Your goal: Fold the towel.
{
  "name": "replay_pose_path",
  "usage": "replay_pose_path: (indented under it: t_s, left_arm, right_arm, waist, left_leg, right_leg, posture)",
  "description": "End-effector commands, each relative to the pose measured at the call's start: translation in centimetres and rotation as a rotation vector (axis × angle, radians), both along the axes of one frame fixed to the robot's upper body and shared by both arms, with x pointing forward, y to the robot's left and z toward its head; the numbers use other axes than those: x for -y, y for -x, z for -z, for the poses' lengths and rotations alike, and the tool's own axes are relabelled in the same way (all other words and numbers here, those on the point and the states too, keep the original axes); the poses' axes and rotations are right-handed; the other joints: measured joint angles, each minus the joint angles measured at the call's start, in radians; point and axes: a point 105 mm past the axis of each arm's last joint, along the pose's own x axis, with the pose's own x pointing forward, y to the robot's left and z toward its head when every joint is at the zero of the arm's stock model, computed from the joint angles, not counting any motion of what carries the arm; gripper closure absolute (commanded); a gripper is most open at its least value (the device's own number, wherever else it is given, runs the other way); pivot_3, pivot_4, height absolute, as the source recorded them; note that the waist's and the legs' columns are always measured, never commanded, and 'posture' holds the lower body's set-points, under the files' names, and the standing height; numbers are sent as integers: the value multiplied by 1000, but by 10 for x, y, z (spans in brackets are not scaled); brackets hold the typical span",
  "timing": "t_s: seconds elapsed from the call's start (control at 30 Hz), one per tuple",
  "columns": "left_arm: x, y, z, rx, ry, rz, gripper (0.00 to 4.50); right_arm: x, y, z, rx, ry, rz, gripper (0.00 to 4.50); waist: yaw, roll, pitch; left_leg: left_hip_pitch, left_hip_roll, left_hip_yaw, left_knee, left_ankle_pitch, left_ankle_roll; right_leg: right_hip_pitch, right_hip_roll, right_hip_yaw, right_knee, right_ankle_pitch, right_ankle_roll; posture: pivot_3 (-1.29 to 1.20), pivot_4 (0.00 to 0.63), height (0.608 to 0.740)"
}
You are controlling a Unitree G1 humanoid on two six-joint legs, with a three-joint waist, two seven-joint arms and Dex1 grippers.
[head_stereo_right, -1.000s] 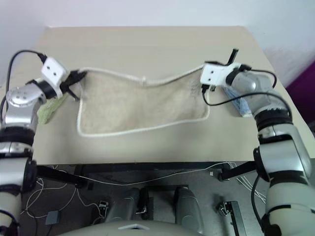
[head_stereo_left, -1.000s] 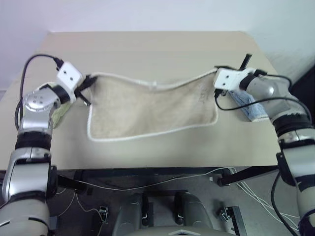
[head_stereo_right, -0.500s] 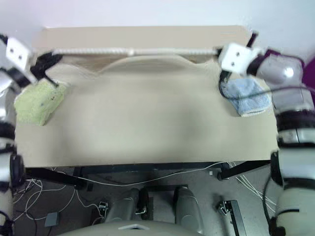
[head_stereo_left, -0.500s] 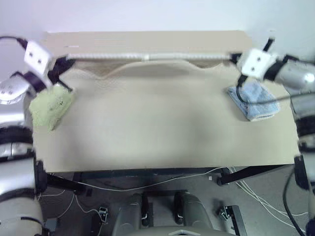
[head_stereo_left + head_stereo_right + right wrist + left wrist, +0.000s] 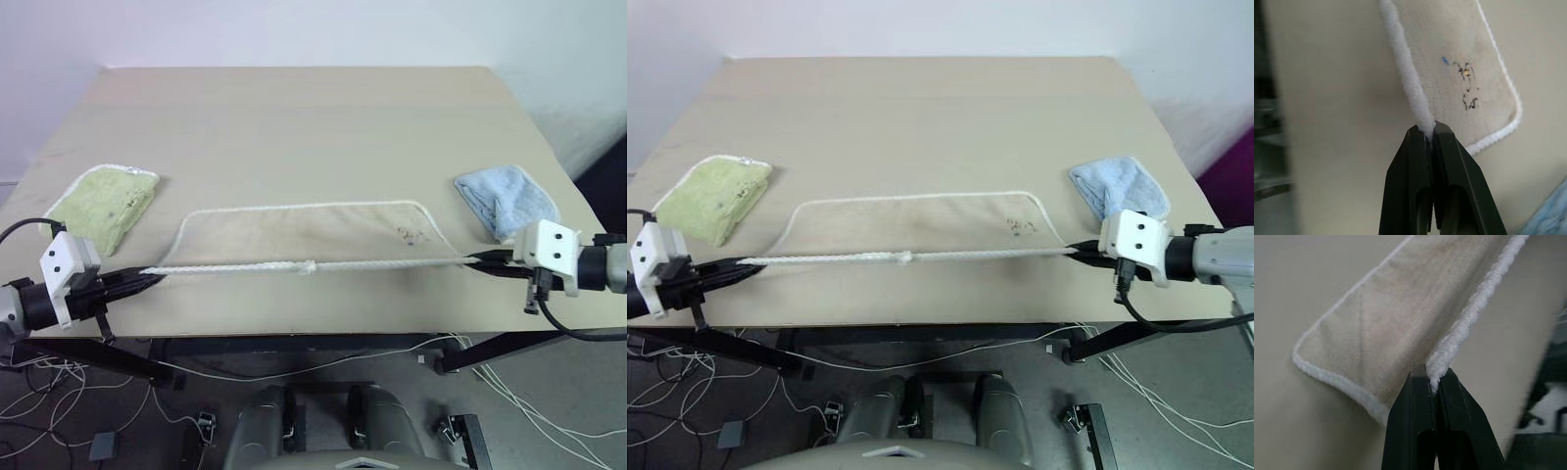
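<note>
Your counter (image 5: 294, 108) now carries the beige towel (image 5: 304, 235) spread out in one layer. A second ago the towel hung stretched between the arms over the far part of the counter, and half a second ago you had it lifted high toward the far edge; now its far half lies flat near the front edge, between the green cloth (image 5: 103, 204) on the left side and the blue cloth (image 5: 502, 199) on the right side, touching neither. The white corded edge you carried runs taut and straight just above the counter, close to the front edge, with its small loop near the middle.

Your left claw (image 5: 147, 281) is clamped on the left end of that corded edge, and your right claw (image 5: 475, 259) is pinched on the right end, beside the corner with the small dark marks.

Judging by how it lies, the first fold is still to be made: the pulled-back edge is at the front, and it seems to need carrying back over the towel toward the far edge before you let go.
</note>
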Motion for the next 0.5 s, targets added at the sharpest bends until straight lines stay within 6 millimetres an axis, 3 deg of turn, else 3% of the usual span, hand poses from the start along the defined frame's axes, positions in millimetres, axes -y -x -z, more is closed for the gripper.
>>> replay_pose_path:
  t_s: [0.03, 0.17, 0.37, 0.5]
  left_arm:
    - [1, 4, -17, 22, 1, -7, 4500]
    - [5, -4, -9, 22, -20, -19, 4500]
    - [-15, -63, -1, 147, -95, -233, 4500]
    - [-13, -88, 1, 192, -98, -262, 4500]
  right_arm:
    - [1, 3, -16, 23, 8, -5, 4463]
    - [-2, -19, -17, 93, 28, 8, 4463]
    - [-8, -67, -13, 186, 40, 72, 4463]
    - [-11, -93, -5, 222, 73, 93, 4463]
  waist:
    - [-1, 0, 0]
    - [-4, 1, 0]
    - [-1, 1, 0]
    - [-5, 1, 0]
  left_leg:
    - [1, 0, 0, 0, 0, 0]
    - [1, 0, 0, 0, -1, 0]
    - [1, -1, 1, -1, 1, -1]
    - [-2, -2, 4, -1, 5, -2]
  right_leg:
    - [0, 0, 0, -1, 0, 0]
    - [0, 0, 0, -2, -1, -1]
    - [1, 0, 0, -1, -1, -2]
    - [0, 2, 0, 1, 2, 2]
  posture:
    - [0, 150, 740]
    - [0, 150, 740]
    - [0, 150, 740]
    - [0, 150, 740]
